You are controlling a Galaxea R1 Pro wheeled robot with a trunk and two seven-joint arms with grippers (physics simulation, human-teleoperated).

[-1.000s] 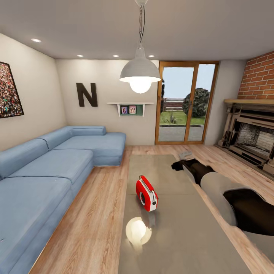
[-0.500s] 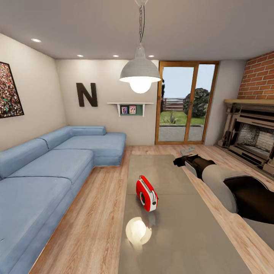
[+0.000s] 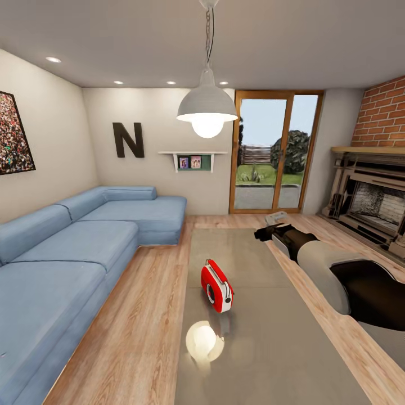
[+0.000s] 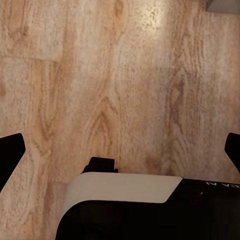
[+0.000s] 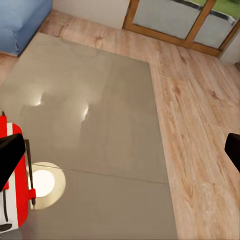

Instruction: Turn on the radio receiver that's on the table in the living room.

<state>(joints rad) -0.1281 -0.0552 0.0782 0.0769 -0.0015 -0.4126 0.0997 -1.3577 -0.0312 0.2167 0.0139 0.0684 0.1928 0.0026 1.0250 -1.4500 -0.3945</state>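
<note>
The red radio receiver (image 3: 217, 286) with white trim and a thin top handle stands upright near the middle of the long glossy grey table (image 3: 247, 264). Its dial face turns toward the near left. My right gripper (image 3: 262, 233) hovers over the table's right part, near the radio but apart from it. In the right wrist view the right gripper (image 5: 120, 152) is open, its fingertips (image 5: 10, 156) wide apart over the table (image 5: 100, 110), with the radio (image 5: 14, 185) at the picture's edge. My left gripper (image 4: 120, 150) is open above bare wood floor (image 4: 110, 75).
A blue L-shaped sofa (image 3: 67, 247) lines the left side, with a strip of plank floor (image 3: 146, 304) between it and the table. The small grey piece seen past the table's far end is part of my right arm. Brick fireplace (image 3: 371, 202) stands right, glass doors (image 3: 275, 152) behind.
My right arm has reached farther along the table's right side, its gripper moving up and away toward the far end. The radio and the view have stayed still.
</note>
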